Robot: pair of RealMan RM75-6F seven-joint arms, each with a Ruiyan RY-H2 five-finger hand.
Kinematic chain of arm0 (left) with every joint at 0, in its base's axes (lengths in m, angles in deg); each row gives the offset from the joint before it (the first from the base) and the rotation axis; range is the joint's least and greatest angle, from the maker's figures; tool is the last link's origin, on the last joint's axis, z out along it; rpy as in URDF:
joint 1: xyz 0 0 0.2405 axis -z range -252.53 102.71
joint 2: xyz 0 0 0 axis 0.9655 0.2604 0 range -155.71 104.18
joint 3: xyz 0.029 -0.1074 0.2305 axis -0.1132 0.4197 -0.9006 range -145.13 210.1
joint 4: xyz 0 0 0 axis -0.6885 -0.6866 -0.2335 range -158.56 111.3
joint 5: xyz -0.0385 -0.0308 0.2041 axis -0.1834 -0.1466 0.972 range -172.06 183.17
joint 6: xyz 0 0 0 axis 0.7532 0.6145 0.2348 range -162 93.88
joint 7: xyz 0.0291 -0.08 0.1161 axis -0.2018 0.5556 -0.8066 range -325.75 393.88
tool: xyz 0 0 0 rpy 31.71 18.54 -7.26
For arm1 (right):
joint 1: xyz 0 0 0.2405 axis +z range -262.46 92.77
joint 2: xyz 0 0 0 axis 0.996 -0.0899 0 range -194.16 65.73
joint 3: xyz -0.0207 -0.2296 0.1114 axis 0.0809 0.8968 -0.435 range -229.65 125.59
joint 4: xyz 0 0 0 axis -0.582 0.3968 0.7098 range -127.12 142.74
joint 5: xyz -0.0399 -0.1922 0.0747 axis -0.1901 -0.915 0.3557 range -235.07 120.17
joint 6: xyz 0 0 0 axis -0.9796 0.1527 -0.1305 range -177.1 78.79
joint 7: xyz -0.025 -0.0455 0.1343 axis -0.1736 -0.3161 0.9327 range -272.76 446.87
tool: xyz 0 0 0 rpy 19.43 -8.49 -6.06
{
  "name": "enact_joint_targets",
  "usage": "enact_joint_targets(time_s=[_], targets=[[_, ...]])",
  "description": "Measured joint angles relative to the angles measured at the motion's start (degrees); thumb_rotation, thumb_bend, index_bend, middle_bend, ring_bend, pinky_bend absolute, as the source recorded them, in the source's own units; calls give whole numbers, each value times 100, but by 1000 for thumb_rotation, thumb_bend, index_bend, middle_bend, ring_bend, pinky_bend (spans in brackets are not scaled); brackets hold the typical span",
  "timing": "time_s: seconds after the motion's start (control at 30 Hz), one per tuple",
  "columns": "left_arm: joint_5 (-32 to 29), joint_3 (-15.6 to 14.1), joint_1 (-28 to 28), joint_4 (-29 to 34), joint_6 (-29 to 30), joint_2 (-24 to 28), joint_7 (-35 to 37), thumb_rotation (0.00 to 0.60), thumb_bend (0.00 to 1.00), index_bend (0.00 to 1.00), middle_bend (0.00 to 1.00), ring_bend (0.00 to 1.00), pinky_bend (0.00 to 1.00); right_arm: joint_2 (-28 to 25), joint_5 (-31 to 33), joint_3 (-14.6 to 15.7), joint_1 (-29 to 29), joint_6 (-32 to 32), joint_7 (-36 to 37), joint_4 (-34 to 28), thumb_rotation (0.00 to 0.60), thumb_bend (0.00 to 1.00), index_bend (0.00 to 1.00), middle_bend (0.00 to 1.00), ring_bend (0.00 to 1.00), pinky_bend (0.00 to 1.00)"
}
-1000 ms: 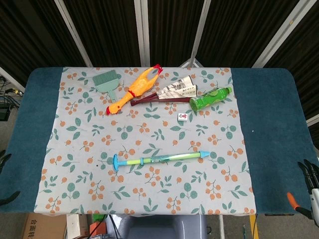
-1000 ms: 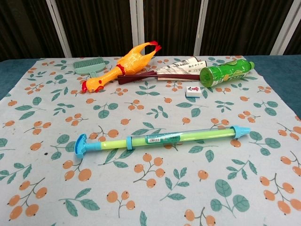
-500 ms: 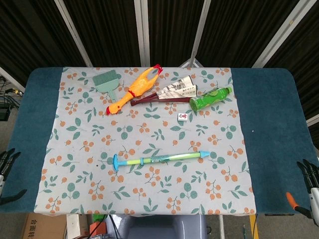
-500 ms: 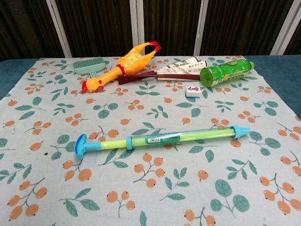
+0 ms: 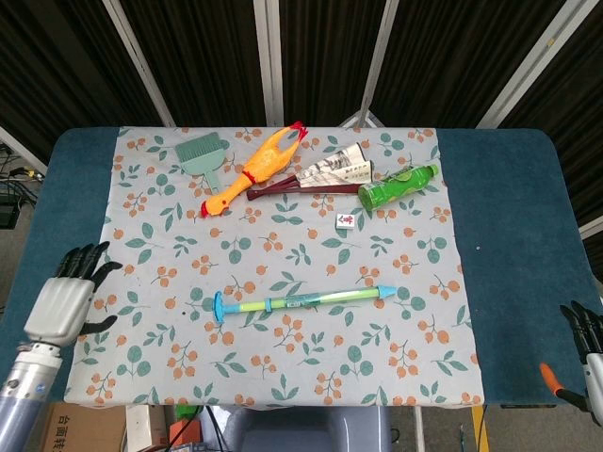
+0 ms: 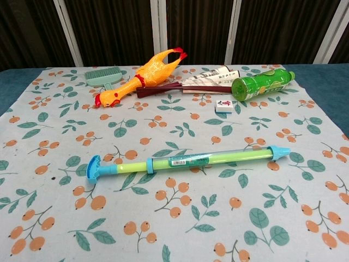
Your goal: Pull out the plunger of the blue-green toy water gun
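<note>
risen into the lower left of the head view since half a second ago: left hand (image 5: 61,303), fingers spread, holding nothing.
toy water gun (image 5: 303,301) untouched at frame centre on the floral cloth (image 5: 283,245), plunger handle (image 5: 219,307) at its left end, nearest that hand. right hand (image 5: 586,339) barely visible at lower right edge; cannot tell its state. approach just begun, judging by this.
</note>
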State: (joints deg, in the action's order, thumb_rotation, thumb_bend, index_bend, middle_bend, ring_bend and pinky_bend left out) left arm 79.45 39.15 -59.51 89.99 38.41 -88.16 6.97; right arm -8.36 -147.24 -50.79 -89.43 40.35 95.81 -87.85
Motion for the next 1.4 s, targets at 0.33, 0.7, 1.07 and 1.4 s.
enact_joint_targets(time_s=[0.33, 0.7, 1.07, 1.4], targets=[[-2005, 543, 1188, 108, 36, -1927, -2188, 600, 318, 428, 110, 0, 93, -11, 17, -9, -9, 9, 64, 18, 600, 347, 0, 0, 0, 0], [-2649, 515, 1907, -353, 651, -3339, -3249, 600, 321, 456, 113, 0, 93, -40, 26, 1, 4, -43, 142, 11, 600, 347, 0, 0, 0, 0], [-2993, 492, 2152, -959, 869, -4122, -3290, 600, 321, 447, 110, 0, 93, -85, 9, 21, 13, -80, 297, -21, 600, 347, 0, 0, 0, 0], [-3345, 548, 2304, -1317, 932, -4450, -3435, 600, 324, 449, 105, 0, 93, -106, 12, 25, 10, -83, 370, -37, 600, 347, 0, 0, 0, 0]])
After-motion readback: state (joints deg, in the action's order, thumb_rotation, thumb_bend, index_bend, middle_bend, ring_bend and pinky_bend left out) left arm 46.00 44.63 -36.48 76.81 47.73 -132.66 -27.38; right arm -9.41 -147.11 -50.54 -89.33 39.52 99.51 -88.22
